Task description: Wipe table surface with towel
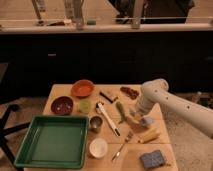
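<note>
A folded blue-grey towel (152, 159) lies flat at the front right corner of the wooden table (65, 93). My white arm (175, 102) reaches in from the right. My gripper (138, 119) hangs low over the right middle of the table, next to a small greyish object (148, 121) and just behind a yellow item (149, 135). The gripper is well behind the towel and does not touch it.
A green tray (52, 142) fills the front left. On the table are an orange bowl (82, 88), a dark red bowl (62, 105), a metal cup (96, 123), a white cup (98, 148), a white-handled brush (107, 118), a green vegetable (121, 111) and a fork (122, 145).
</note>
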Controlling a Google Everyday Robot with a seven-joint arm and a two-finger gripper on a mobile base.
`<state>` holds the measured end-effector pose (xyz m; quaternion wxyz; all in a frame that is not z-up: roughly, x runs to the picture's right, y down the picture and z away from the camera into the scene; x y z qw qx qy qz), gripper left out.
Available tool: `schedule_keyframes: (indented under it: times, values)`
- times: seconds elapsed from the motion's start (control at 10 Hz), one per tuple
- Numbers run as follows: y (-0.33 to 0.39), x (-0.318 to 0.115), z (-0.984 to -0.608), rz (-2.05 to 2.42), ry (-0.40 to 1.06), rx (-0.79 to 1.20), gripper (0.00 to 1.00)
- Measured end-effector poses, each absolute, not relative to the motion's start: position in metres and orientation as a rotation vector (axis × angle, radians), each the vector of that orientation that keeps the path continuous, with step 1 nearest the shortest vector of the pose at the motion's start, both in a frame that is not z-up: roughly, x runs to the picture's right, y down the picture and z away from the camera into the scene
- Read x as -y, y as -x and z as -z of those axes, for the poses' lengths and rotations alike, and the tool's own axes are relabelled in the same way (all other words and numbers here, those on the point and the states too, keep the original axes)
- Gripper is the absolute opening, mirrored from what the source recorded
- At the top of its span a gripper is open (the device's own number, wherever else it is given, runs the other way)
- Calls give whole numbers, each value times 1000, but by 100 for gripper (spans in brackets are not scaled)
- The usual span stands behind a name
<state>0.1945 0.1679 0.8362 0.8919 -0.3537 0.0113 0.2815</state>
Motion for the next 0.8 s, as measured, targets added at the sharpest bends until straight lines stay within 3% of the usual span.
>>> schedule_keyframes:
  times: [0.8]
  values:
    - [-181, -187, -831, -486, 873, 261, 0]
